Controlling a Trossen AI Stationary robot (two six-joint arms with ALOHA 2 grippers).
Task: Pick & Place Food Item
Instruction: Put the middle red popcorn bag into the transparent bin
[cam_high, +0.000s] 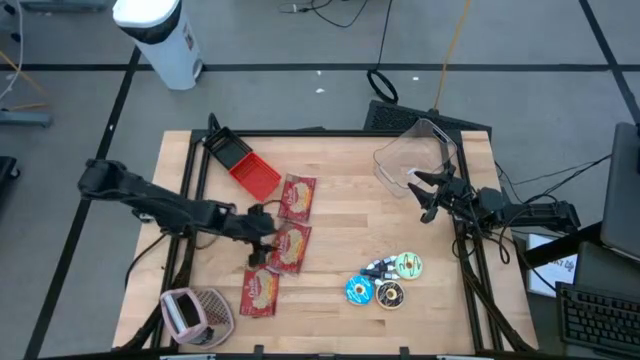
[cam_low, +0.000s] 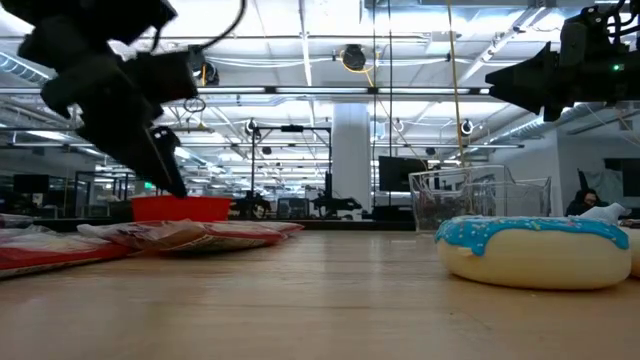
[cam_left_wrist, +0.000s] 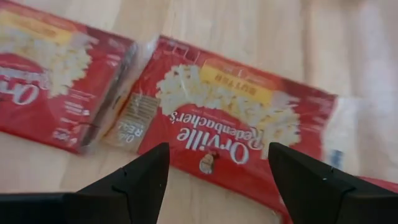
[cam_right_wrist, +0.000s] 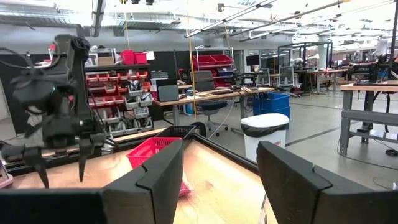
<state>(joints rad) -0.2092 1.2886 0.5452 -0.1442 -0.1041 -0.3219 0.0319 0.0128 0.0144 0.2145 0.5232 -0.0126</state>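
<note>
1. Pale wooden planks form the table (cam_high: 340, 215), which has a dark frame and stands on a grey floor crossed by dark lines.
2. Along the near edge, at the left corner, lies a small pink basket (cam_high: 196, 313); what it holds cannot be made out.
3. Just beside it lies one popcorn packet (cam_high: 260, 293), red and flat.
4. Toward the near right sit three doughnuts (cam_high: 385, 283), close together; one has blue icing.
5. At mid-table lies the middle popcorn packet (cam_left_wrist: 230, 134), flat on the wood, a further packet (cam_high: 297, 196) just beyond it.
6. Over the middle packet hangs the left gripper (cam_high: 262, 240), pointing steeply down, its fingers spread wide with nothing between them.
7. At the right edge waits the right gripper (cam_high: 425, 195), raised and about level, its fingers apart and empty.
8. Farther back on the left lies a red basket (cam_high: 243, 167), tilted on the wood; no contents are visible.
9. Farther back on the right stands a clear plastic container (cam_high: 415, 152); nothing shows inside it.
10. Beyond the table stands a white bin (cam_high: 162, 38) on the floor.
11. Behind that stretches a large workshop with ceiling strip lights, shelves of red bins and workbenches.
</note>
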